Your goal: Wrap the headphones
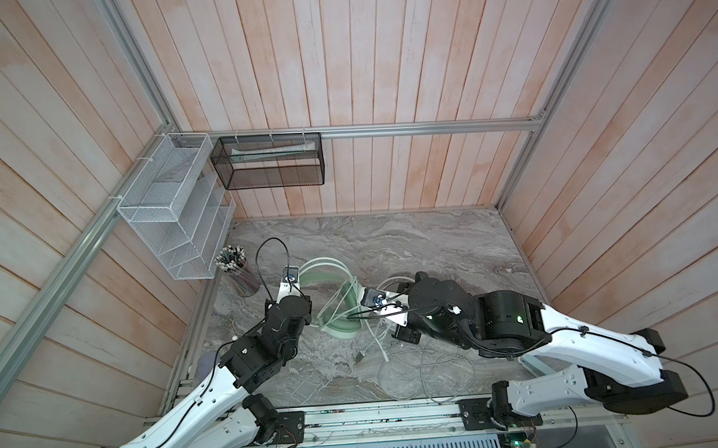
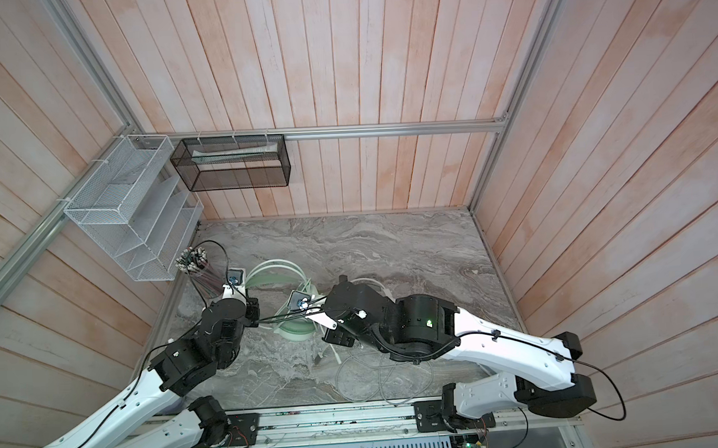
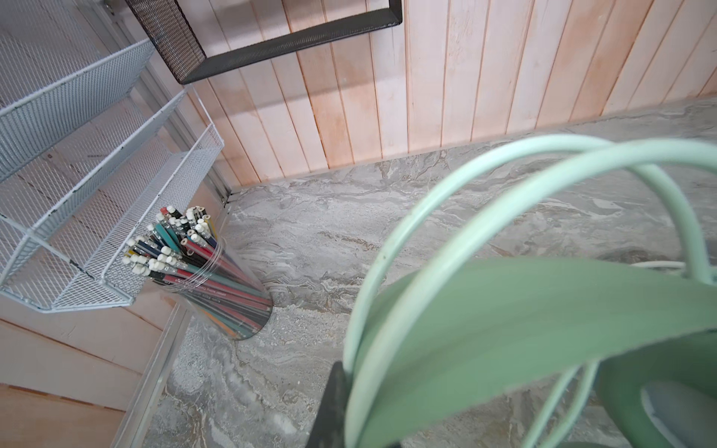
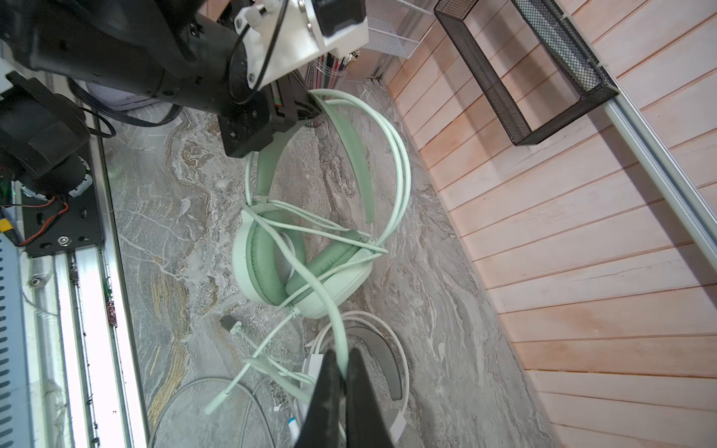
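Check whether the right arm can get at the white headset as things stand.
Probably not yet: the right gripper is shut on the mint headset's cable and would have to let go first. The white headset lies close beneath it, partly crossed by cable.

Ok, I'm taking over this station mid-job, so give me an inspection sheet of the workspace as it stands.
Surface: marble table, nothing spilled.
Job's things: mint headset, earcups on the table, headband raised, cable crossing the earcups; white headset lying flat, partly hidden by the right arm.
Clutter: pencil jar standing by the left wall.
Grippers: left gripper shut on the mint headset's headband; right gripper shut on the mint cable.
Cables: grey cable in loose loops near the front edge.
Surroundings: white rack and black basket on wood-plank walls.
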### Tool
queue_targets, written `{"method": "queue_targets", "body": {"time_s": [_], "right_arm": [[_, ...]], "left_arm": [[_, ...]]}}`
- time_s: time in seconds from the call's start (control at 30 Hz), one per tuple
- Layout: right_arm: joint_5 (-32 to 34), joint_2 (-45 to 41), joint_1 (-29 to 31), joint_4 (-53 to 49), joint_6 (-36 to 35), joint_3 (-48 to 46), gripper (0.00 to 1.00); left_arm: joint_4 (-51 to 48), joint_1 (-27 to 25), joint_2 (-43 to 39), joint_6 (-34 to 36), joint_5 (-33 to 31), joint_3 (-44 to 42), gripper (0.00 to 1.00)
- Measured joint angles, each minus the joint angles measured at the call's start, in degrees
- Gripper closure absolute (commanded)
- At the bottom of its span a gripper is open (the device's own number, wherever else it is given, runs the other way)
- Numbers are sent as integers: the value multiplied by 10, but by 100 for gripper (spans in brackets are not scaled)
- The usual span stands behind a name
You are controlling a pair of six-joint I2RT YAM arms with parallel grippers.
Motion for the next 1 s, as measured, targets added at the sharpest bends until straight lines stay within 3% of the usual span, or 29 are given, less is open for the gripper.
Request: {"method": "queue_targets", "body": {"time_s": [0.2,0.57,0.9,1.0], "right_arm": [[-47,-4,-50,1,-4,0,100],[-149,0,29,30,43,-3,100],[-147,-10,30,15,52,9,100],[-129,-12,29,11,40,30,100]], "left_arm": [[-3,-3,-15,2,-30,12,100],[-31,-1,-35,-6,-125,95,100],[9,9,-44,66,-138,95,100],[14,9,-55,79,-111,88,100]]}}
